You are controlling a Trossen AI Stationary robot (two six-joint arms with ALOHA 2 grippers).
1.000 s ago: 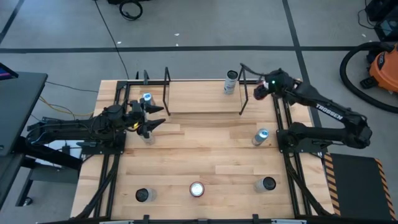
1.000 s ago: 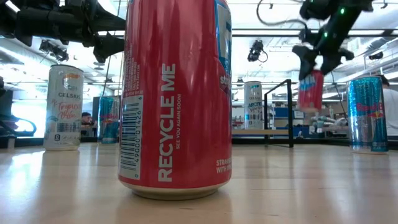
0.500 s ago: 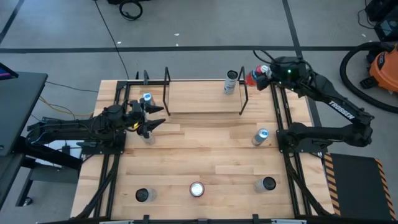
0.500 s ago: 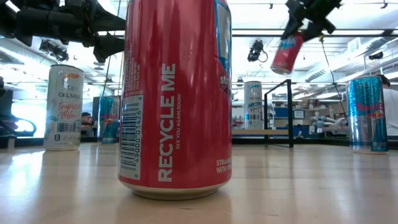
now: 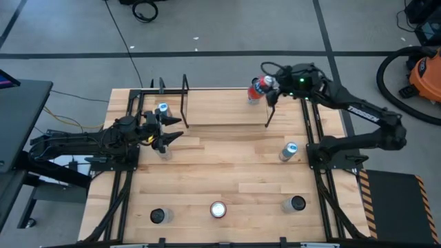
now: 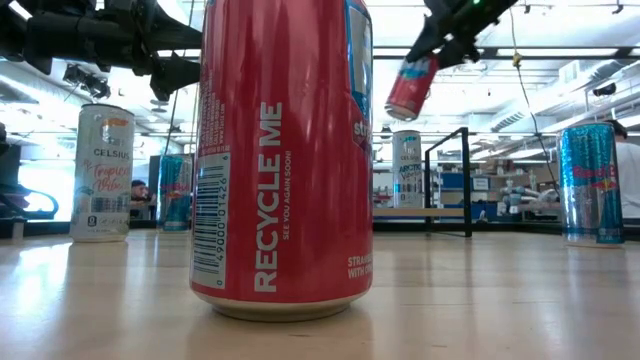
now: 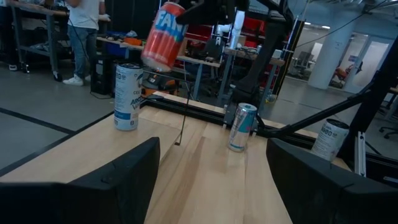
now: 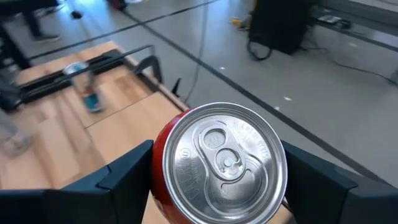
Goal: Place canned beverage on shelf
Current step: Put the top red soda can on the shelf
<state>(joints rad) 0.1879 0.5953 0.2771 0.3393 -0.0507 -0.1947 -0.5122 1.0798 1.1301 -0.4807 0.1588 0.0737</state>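
A red beverage can [image 5: 258, 87] hangs in the air over the right end of the shelf [image 5: 220, 107], a light-wood board between thin black uprights [image 5: 269, 103] at the table's far edge. My right gripper [image 5: 266, 86] is shut on it. The can is tilted in the low view [image 6: 410, 88] and in the left wrist view [image 7: 163, 36]. A white can [image 7: 127, 96] stands on its base just below it. My left gripper [image 5: 169, 128] waits open at the table's left, level, with nothing between its fingers. My right gripper pinches the red can's side wall [image 8: 163, 180] between its two fingers [image 8: 124, 177], one on each opposite side. The fingers run along the can, whose top [image 8: 224, 158] faces back toward the wrist. They slant down from the table's right. The can is lifted clear, tilted, bottom lowest.
Two cans [image 5: 162, 109] [image 5: 163, 151] stand close to my left gripper. More stand at the right [image 5: 289, 151] and along the near edge [image 5: 297, 204] [image 5: 218, 209] [image 5: 158, 216]. Free board lies mid-table [image 5: 220, 165]. People stand beyond the table [image 7: 84, 37].
My right gripper has risen and gone toward the table's left with the red can, from outside the shelf's right upright to above the shelf's right end. It has tipped and rolled, so the can, hanging upright before, is now tilted.
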